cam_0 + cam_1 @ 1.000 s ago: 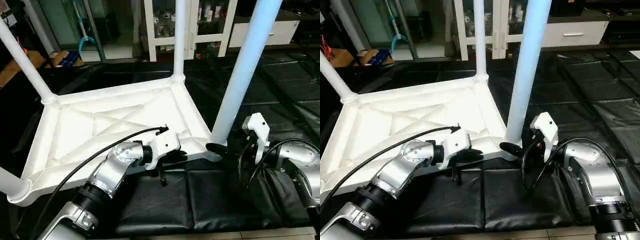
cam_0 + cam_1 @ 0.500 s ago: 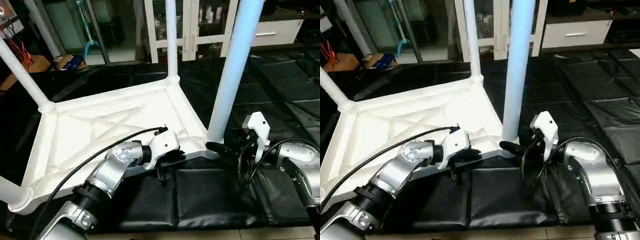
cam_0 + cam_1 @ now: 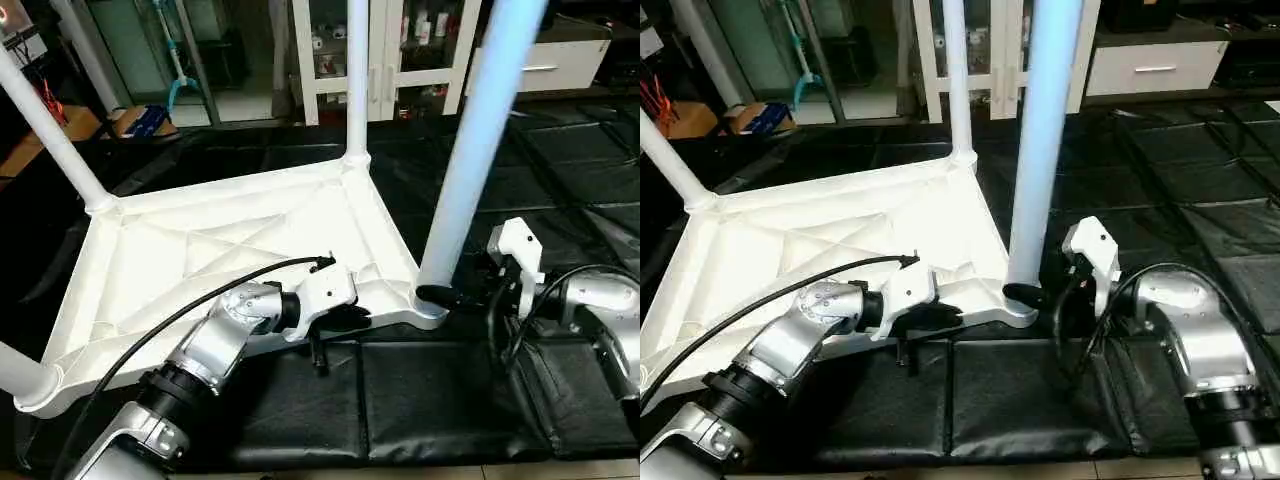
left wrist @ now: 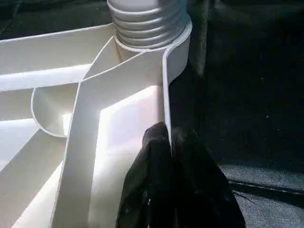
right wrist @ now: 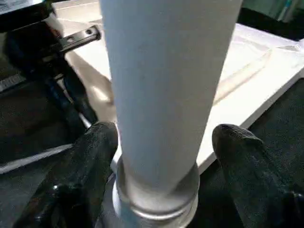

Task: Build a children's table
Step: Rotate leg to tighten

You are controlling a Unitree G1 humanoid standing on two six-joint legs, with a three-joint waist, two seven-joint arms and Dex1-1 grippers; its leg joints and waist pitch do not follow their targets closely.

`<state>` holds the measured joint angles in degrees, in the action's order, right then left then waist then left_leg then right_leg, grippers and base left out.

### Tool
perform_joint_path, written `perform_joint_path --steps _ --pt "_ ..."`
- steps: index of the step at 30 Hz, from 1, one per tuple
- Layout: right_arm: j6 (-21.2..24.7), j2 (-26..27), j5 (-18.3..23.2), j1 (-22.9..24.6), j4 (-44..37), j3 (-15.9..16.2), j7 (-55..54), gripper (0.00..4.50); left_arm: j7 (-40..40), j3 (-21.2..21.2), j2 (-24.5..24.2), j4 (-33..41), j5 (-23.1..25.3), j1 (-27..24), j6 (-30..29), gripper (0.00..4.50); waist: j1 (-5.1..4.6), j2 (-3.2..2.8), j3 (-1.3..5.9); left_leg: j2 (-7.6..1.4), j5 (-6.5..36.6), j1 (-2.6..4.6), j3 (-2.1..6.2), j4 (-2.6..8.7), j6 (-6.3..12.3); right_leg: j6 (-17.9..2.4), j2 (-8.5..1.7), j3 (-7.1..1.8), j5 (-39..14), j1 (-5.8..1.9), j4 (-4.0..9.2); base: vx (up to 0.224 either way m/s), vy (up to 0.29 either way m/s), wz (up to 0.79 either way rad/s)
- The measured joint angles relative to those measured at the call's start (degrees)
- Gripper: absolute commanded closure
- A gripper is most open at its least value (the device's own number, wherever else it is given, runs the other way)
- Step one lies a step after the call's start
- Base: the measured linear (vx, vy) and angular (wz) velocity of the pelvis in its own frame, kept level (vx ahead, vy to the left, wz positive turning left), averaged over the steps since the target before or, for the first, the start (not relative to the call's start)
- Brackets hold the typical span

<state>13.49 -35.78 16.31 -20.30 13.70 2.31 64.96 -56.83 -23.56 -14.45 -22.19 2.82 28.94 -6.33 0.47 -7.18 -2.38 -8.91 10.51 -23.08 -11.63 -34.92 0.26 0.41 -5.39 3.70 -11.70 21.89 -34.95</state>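
The children's table lies upside down on black mats, its white ribbed tabletop [image 3: 200, 250] facing up. Legs stand in its corner sockets: the near right leg [image 3: 470, 170], a far leg [image 3: 357, 80], a far left leg [image 3: 50, 130] and a near left leg [image 3: 15, 370]. My left gripper [image 3: 340, 318] is shut on the tabletop's front rim, close to the near right socket; the thin rim wall [image 4: 166, 85] runs between its fingers [image 4: 152, 156]. My right gripper [image 3: 440, 292] clasps the near right leg at its base, with a black finger [image 5: 95, 156] on either side of the tube [image 5: 166, 71].
A white glass-door cabinet [image 3: 390, 50] and a white drawer unit [image 3: 560, 60] stand behind the table. A cardboard box [image 3: 60, 125] sits at the back left. Black floor mats [image 3: 430, 400] spread around and in front of the tabletop.
The head views and my right arm have shifted a little. Both grippers keep their holds, and the table stays where it was.
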Motion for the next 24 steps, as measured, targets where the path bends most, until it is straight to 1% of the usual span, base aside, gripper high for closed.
perform_joint_path --steps 1,2,3,4,5,7,8,9,10,12,22,24 --pt "-0.1 -0.7 0.0 0.0 0.5 0.3 0.9 1.30 -0.3 0.0 -0.1 0.0 -0.1 0.0 0.0 4.50 0.06 0.02 -0.01 -0.01 0.0 0.00 0.00 0.00 0.00 0.0 0.00 0.02 0.0 0.00 0.00 0.000 0.000 0.00" --pt "-0.1 -1.1 -0.2 0.0 0.7 0.4 1.7 1.50 -0.5 0.0 -0.2 0.0 -0.2 0.0 0.0 4.50 0.08 0.01 -0.01 -0.01 0.0 0.00 0.00 0.00 0.00 0.0 0.00 0.02 0.0 0.00 -0.01 0.000 0.000 0.00" --pt "-0.2 -1.3 -0.3 0.0 0.9 0.8 2.6 1.50 -0.6 0.0 -0.2 0.0 -0.2 0.0 0.0 4.50 0.08 0.00 0.00 -0.01 0.0 0.00 0.00 0.00 0.00 0.0 0.00 0.02 0.0 -0.01 -0.01 0.000 0.000 0.00" --pt "-0.5 -1.7 -0.7 0.0 1.4 1.3 3.7 1.71 -0.6 0.0 -0.2 0.0 -0.2 0.0 0.0 4.50 0.07 0.01 0.00 -0.01 0.0 0.00 0.00 -0.02 0.00 0.0 0.00 0.02 0.0 -0.01 -0.02 0.000 0.000 0.00" --pt "-0.8 -1.8 -0.8 -0.2 1.8 1.4 4.1 1.71 -0.8 -0.1 -0.3 0.0 -0.2 0.0 0.1 4.50 0.07 0.00 0.00 -0.01 0.0 0.00 0.00 -0.03 0.01 0.0 0.00 0.02 0.0 -0.01 -0.01 0.000 0.000 0.00" --pt "-1.4 -2.4 -1.1 -1.0 2.5 1.9 4.8 1.94 -1.0 -0.1 -0.4 0.0 -0.3 0.0 0.2 4.50 0.07 0.00 0.01 -0.02 0.0 0.00 0.00 -0.07 0.03 0.0 0.00 0.01 0.0 -0.03 -0.02 0.000 0.000 0.00" --pt "-1.5 -2.4 -1.2 -1.3 2.9 2.1 5.1 1.94 -1.2 -0.2 -0.5 0.0 -0.3 0.0 0.3 4.50 0.07 0.00 0.02 -0.02 0.0 0.00 0.00 -0.07 0.07 0.0 0.00 0.02 0.0 -0.03 -0.02 0.000 0.000 0.00" --pt "-1.6 -2.4 -1.2 -1.4 2.9 2.1 5.4 2.15 -1.3 -0.2 -0.6 0.0 -0.3 0.0 0.4 4.50 0.09 0.00 0.02 -0.02 -0.1 0.00 0.00 -0.08 0.13 0.0 0.00 0.02 0.0 -0.03 -0.02 0.000 0.000 0.00" --pt "-1.7 -2.4 -1.2 -1.5 3.0 2.1 5.6 2.15 -1.6 -0.3 -0.6 0.1 -0.4 0.0 0.4 4.50 0.16 0.00 0.02 -0.02 -0.1 -0.01 0.00 -0.08 0.13 0.0 0.00 0.02 0.0 -0.03 -0.01 0.000 0.000 0.00" --pt "-1.8 -2.4 -1.2 -1.8 3.4 2.3 5.8 2.37 -1.6 -0.3 -0.7 0.1 -0.3 0.0 0.4 4.50 0.19 -0.01 0.03 -0.02 -0.1 0.00 0.00 -0.09 0.13 0.0 0.00 0.01 0.0 -0.03 -0.02 0.000 0.000 0.00" --pt "-1.8 -2.0 -1.0 -1.8 3.5 2.1 6.1 2.51 -1.9 -0.5 -0.9 0.1 -0.4 0.0 0.4 4.50 0.42 -0.05 0.06 -0.03 -0.2 0.01 0.00 -0.09 0.25 0.0 0.00 0.02 0.0 -0.03 -0.05 0.000 0.000 0.00" --pt "-1.6 -1.2 -0.7 -1.1 3.5 1.2 5.5 2.51 -1.9 -0.4 -0.9 0.1 -0.4 0.0 0.2 4.50 0.43 -0.03 0.07 -0.04 -0.2 0.02 0.01 -0.09 0.27 0.0 0.01 0.02 0.0 -0.03 -0.05 0.000 0.000 0.00"
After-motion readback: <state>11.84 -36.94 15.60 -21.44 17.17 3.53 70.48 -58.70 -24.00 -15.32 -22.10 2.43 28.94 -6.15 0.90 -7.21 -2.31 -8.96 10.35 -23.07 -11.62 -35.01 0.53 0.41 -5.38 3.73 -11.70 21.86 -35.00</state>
